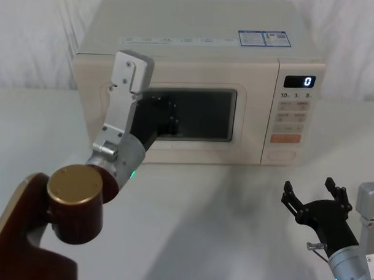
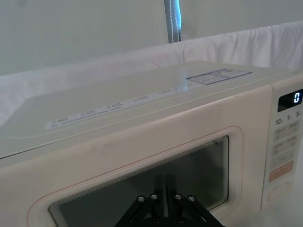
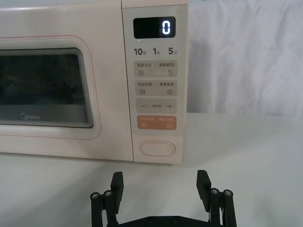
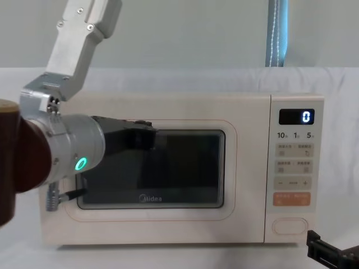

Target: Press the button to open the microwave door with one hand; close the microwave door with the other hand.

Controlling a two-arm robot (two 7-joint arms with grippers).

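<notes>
While the left gripper [image 1: 169,118] rests at the closed door [image 1: 194,119], its fingers pressed together, the button [image 3: 157,148] sits low on the panel, right of the door. Further right, the right gripper [image 3: 161,182] hovers wide open before it.

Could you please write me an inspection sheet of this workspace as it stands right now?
Surface: white table, bare in front of the microwave.
Job's things: microwave door shut flush with the body; button at the bottom of the panel, untouched; display reads 0.
Clutter: nothing seen.
Grippers: left gripper shut, against the door window; right gripper open, low on the table short of the button.
Cables: nothing seen.
Surroundings: white cloth backdrop; blue strap hanging behind.
</notes>
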